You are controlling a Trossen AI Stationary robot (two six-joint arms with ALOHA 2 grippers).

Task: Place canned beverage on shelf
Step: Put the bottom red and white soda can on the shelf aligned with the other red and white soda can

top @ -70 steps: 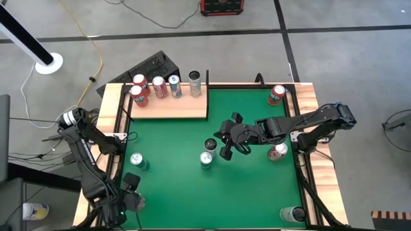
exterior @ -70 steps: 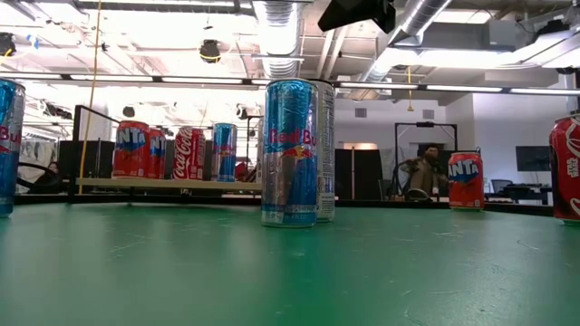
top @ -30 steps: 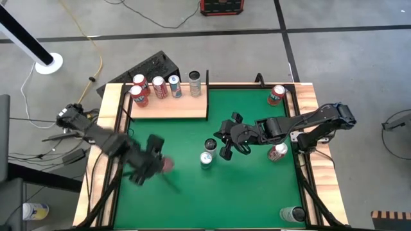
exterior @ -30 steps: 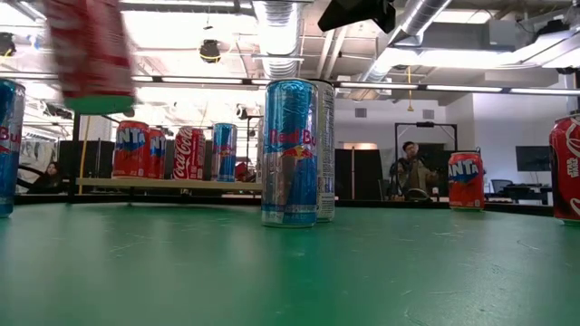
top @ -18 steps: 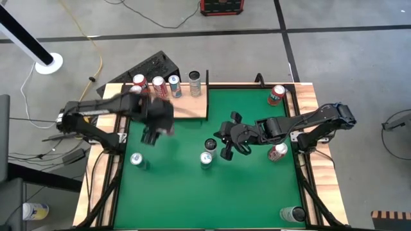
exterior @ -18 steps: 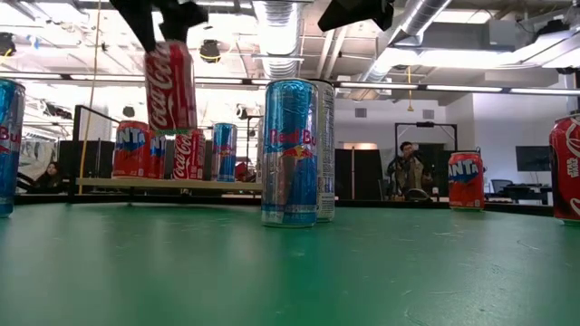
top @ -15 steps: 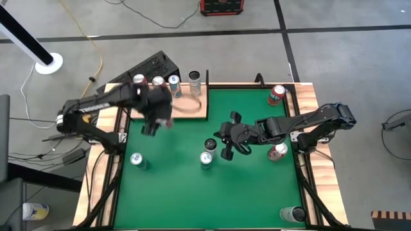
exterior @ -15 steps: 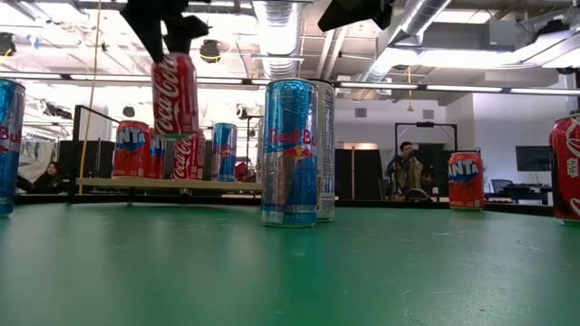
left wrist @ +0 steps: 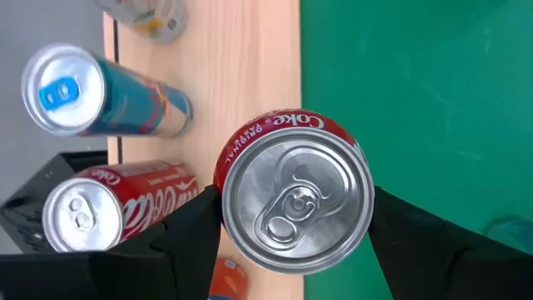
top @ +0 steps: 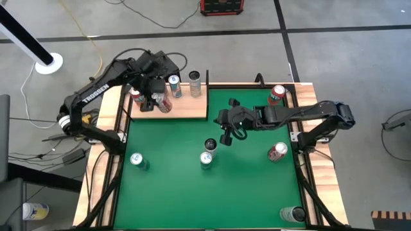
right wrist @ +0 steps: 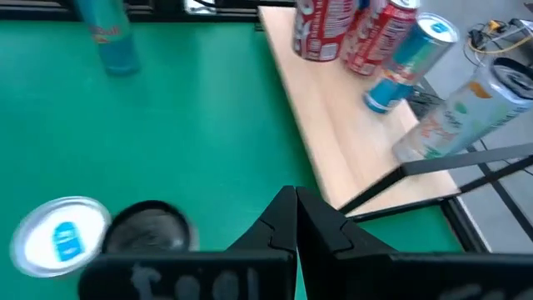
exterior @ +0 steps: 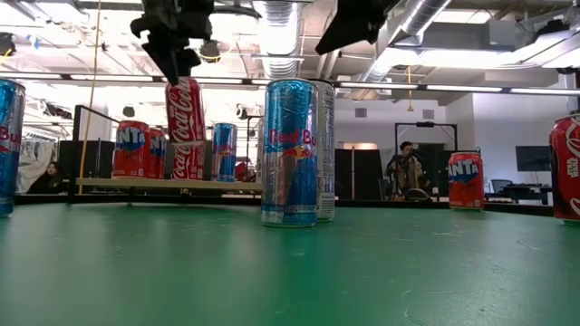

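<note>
1. Left pincer (top: 158, 101) is gripping a red Coca-Cola can (exterior: 186, 110) by its upper sides, its dark fingers (left wrist: 187, 242) pressing on either side of the round silver lid.
2. That can is hanging tilted in the air above the shelf (top: 186, 109), a flat pale-wood board with visible grain lying at the far left corner of the counter (top: 244, 186), which is covered in green felt.
3. From the left wrist view, the held can is sitting over the shelf's front edge, where wood is meeting felt.
4. Other cans are standing on the shelf: an orange-and-blue Fanta can (exterior: 131, 148), another red cola can (left wrist: 108, 204), a slim blue can (top: 174, 87) and a pale slim can (top: 195, 83) near the right end.
5. Right pincer (top: 226, 131) is hovering above the counter's middle with its fingers pressed together, carrying nothing.
6. Just below it, a slim blue-and-silver Red Bull can (exterior: 290, 152) and a second slim can (top: 210, 145) are standing close together on the felt.
7. Farther off, one blue can (top: 136, 160) is sitting near the left edge, while red cans (top: 277, 152) are standing near the right edge.
8. A person (exterior: 405, 170) is showing in the room beyond.
</note>
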